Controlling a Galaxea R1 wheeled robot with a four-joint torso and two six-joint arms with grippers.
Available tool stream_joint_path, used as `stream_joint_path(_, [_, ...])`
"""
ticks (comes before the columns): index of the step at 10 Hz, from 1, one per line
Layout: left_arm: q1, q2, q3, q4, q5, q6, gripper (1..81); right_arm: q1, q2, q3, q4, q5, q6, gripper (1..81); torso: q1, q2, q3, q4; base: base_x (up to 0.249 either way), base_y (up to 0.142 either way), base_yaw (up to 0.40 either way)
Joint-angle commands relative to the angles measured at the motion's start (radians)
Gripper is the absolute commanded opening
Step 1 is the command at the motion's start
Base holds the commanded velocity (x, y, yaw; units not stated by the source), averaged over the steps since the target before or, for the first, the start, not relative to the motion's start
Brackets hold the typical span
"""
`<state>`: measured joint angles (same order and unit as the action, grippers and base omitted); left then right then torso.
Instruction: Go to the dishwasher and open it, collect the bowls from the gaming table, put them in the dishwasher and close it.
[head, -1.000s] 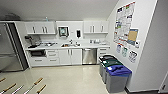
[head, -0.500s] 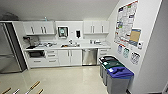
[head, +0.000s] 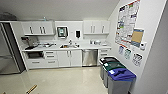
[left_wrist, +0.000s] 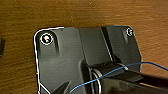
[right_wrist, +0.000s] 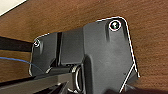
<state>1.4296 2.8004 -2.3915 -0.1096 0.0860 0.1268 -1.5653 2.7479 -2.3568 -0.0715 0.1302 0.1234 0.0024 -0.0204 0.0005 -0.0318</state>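
While well back from kitchenette, step 1 in hand: approach to dishwasher, shut, steel front, far wall under counter, right of sink. Bins near right. Next: close in, reach door top. Gripper fingers: can't tell, either arm.

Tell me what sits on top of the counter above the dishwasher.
Above the dishwasher, the countertop carries a few small pale items, too blurred to name. The dishwasher's inside is hidden behind its closed door.

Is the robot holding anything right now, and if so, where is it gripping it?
It cannot be told: neither wrist view makes out the gripping parts. The dishwasher stands closed across the kitchen, far from the robot.
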Motion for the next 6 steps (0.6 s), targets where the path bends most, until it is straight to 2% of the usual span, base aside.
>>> stream_joint_path(1, [-0.065, -0.018, 0.008, -0.012, 0.055, -0.001, 81.1, 0.049, -0.02, 0.015, -0.013, -0.046, -0.004, 81.1, 0.0, 0.0, 0.0, 0.0, 0.134, 0.0, 0.0])
stream_joint_path(6, [-0.065, -0.019, 0.008, -0.012, 0.055, -0.001, 81.1, 0.049, -0.02, 0.015, -0.013, -0.046, -0.004, 81.1, 0.0, 0.0, 0.0, 0.0, 0.135, 0.0, 0.0])
